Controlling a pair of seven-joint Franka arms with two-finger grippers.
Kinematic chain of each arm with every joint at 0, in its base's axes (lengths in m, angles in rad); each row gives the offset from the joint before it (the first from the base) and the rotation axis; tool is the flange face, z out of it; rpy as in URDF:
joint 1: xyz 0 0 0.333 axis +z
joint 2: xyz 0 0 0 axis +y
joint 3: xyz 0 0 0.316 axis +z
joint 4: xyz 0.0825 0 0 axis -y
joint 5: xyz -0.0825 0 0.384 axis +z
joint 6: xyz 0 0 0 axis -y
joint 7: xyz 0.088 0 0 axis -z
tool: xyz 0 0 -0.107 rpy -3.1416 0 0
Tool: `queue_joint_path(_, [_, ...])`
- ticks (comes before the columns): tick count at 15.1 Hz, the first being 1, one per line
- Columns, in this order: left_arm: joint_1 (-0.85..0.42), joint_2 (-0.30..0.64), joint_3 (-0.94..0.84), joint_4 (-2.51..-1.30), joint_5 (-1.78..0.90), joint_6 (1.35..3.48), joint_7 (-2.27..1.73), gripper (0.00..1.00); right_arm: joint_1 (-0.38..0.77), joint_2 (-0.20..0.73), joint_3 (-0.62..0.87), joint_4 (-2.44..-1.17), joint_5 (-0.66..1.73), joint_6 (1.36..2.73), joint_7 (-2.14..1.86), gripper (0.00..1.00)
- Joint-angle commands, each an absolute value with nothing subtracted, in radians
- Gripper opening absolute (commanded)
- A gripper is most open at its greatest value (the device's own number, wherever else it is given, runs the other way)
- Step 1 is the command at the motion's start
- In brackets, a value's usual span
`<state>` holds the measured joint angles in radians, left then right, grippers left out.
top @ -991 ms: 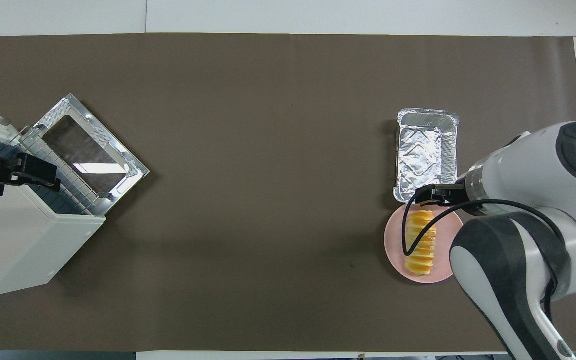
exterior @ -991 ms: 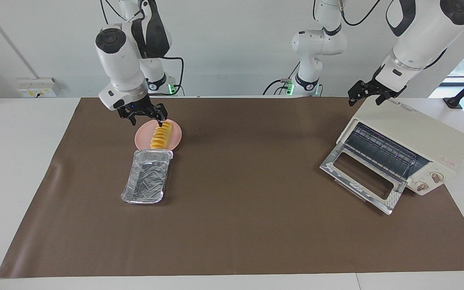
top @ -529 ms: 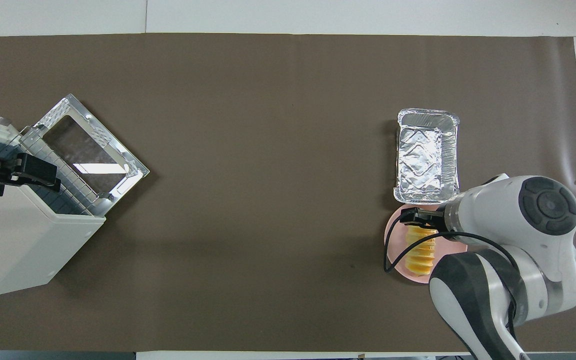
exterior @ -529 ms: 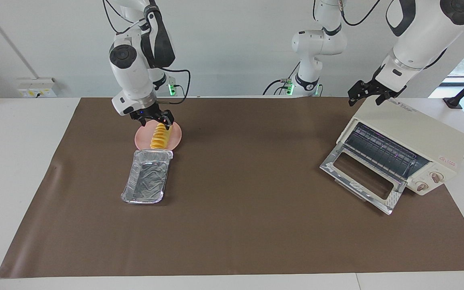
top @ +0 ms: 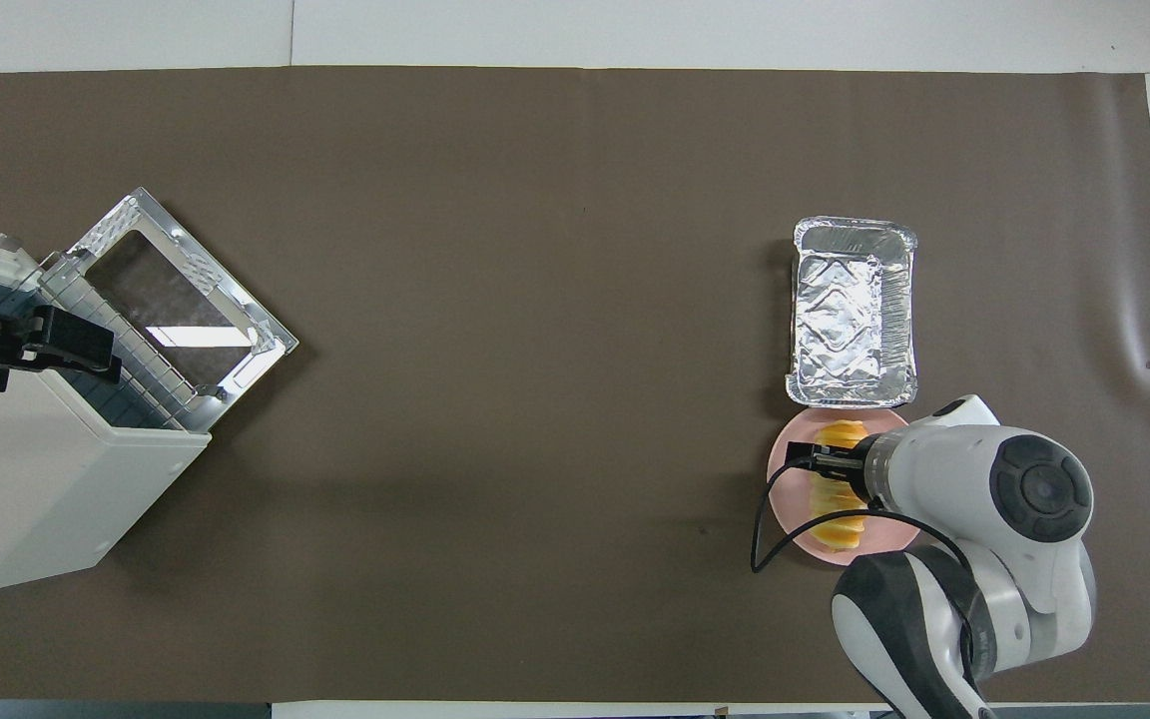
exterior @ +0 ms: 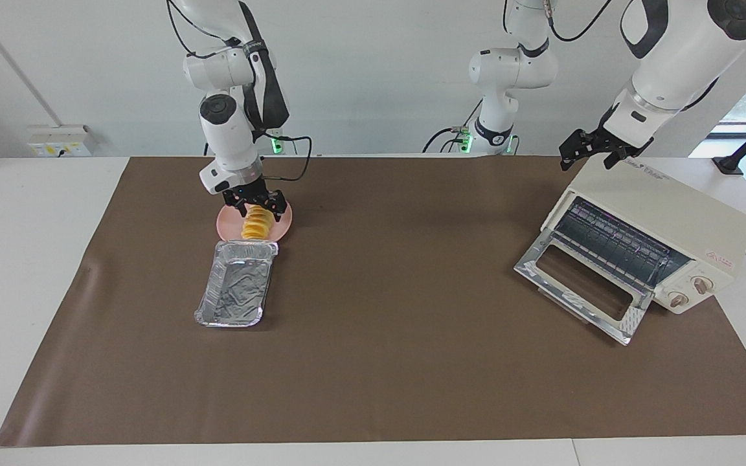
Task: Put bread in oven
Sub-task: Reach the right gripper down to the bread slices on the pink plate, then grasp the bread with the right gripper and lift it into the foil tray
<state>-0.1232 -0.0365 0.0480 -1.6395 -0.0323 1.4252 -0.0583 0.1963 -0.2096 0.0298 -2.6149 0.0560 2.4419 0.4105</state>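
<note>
Right tool (exterior: 258, 206) moved back from foil tray (exterior: 236, 283) end, dropped low over bread (exterior: 256, 223), so pick looks about to start. Bread on pink plate (exterior: 225, 223), at right arm's end of surface (exterior: 373, 362), plate touching tray's nearer end. Right tool fingers spread wide, straddling loaf, nothing clamped; can't tell if touching. Left tool (exterior: 585, 150) waits over oven (exterior: 661, 223) top, fingers apart, empty. Oven door (exterior: 583, 285) already dropped open, rack showing. Next guess: close on loaf, lift.
</note>
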Motion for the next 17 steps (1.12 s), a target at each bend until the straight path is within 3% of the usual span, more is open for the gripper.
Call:
queue_joint_path(1, [-0.114, -0.052, 0.04, -1.652, -0.018, 1.439, -0.054, 1.0, 0.193, -0.204, 0.032, -2.645, 0.064, 2.496, 0.43, 0.9])
queue_joint_path(7, [-0.114, -0.052, 0.04, -1.652, -0.018, 1.439, -0.055, 1.0, 0.189, -0.193, 0.031, -2.646, 0.129, 2.497, 0.431, 0.0])
queue_joint_path(11, [-0.114, -0.052, 0.04, -1.652, -0.018, 1.439, -0.055, 1.0, 0.202, -0.19, 0.032, -2.599, 0.156, 2.467, 0.469, 0.0])
queue_joint_path(15, [-0.114, -0.052, 0.04, -1.652, -0.018, 1.439, -0.055, 1.0, 0.201, -0.233, 0.034, -2.383, 0.158, 2.141, 0.5, 0.0])
queue_joint_path(17, [-0.114, -0.052, 0.04, -1.652, -0.018, 1.439, -0.055, 1.0, 0.175, -0.201, 0.029, -2.231, 0.156, 2.013, 0.471, 0.0])
